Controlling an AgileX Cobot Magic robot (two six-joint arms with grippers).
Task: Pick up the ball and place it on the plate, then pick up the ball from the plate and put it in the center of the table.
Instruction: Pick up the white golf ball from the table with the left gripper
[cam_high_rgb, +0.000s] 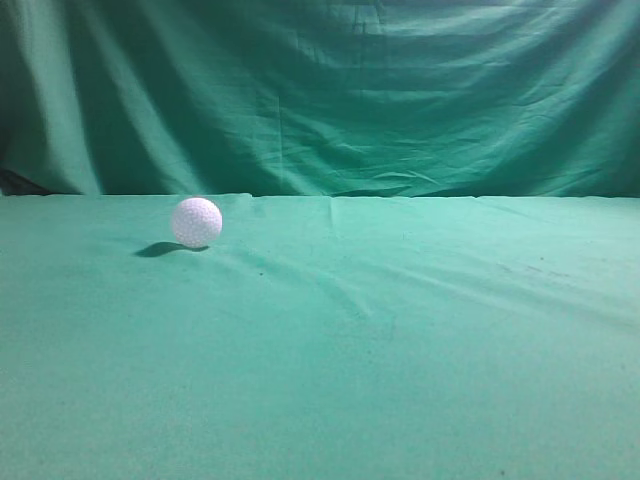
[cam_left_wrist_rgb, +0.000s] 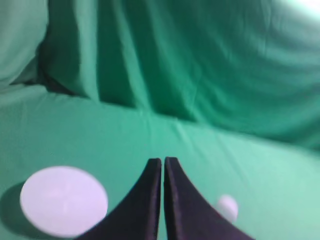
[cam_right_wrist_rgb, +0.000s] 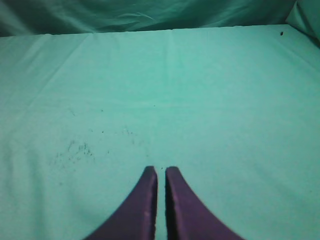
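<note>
One ball (cam_high_rgb: 196, 221), white and dimpled, rests on the table (cam_high_rgb: 400, 380), a flat surface covered in slightly wrinkled green cloth. In the exterior view the ball sits left of centre toward the far edge, where the table meets the draped green backdrop (cam_high_rgb: 330, 90), and it casts a small shadow to its left. Neither arm appears in this view.

In the left wrist view the left claw (cam_left_wrist_rgb: 163, 161) is clenched: its two dark fingers (cam_left_wrist_rgb: 145, 200) stand nearly together with only a thin slit between their tips, and nothing lies between them. The ball (cam_left_wrist_rgb: 227, 207) appears blurred, to the right of this claw and apart from its fingers. A round white plate (cam_left_wrist_rgb: 63, 201) lies flat on the cloth to the left of the claw, also apart from it. The claw thus lies between plate and ball in this view, and the ball is off the plate. The folded backdrop rises beyond the claw tips.

In the right wrist view the right claw (cam_right_wrist_rgb: 161, 170) is likewise clenched, its fingers (cam_right_wrist_rgb: 142, 210) nearly parallel with a narrow gap, and it grips nothing. Ahead of its tips stretches bare green cloth, marked with faint dark specks (cam_right_wrist_rgb: 75, 150) ahead and to the left of the claw. Ball and plate lie outside this view.
</note>
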